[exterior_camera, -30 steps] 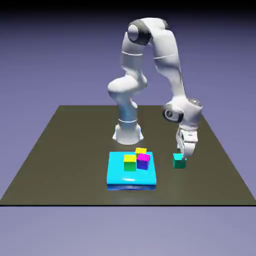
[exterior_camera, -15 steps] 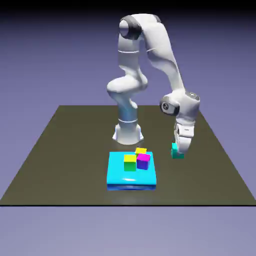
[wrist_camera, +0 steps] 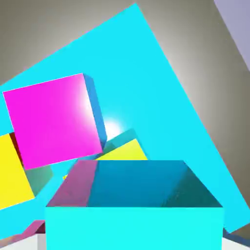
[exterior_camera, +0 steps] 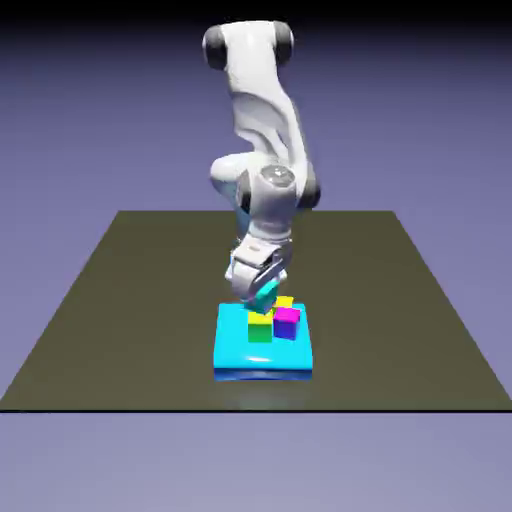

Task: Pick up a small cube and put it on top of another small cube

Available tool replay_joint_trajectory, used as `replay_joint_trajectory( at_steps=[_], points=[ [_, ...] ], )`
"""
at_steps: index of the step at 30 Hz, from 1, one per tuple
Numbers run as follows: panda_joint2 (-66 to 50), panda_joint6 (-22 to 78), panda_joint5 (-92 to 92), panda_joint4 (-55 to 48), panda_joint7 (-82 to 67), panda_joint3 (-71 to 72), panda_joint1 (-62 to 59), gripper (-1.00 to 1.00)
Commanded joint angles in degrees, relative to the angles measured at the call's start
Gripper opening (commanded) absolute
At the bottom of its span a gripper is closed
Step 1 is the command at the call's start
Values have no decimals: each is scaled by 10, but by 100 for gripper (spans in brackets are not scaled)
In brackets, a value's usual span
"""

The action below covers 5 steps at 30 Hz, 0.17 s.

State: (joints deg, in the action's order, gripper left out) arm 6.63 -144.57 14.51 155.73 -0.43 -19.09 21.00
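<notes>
While your gripper clamps it, the small cube hangs above the cyan tray.
You see its plain, glossy teal-green faces over the yellow-and-green cube.

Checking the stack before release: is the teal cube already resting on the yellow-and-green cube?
Cannot tell. In the exterior view the gripper holds the teal cube right above the yellow-and-green cube, with no plain gap or contact; the hand view doesn't settle it.
</notes>
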Motion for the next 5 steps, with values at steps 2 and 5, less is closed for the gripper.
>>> replay_joint_trajectory(
  at_steps=[2, 5],
  points=[
    [0, 0, 1, 0, 1, 0, 0, 100],
    [56, 74, 2, -19, 3, 6, 3, 100]
  ],
)
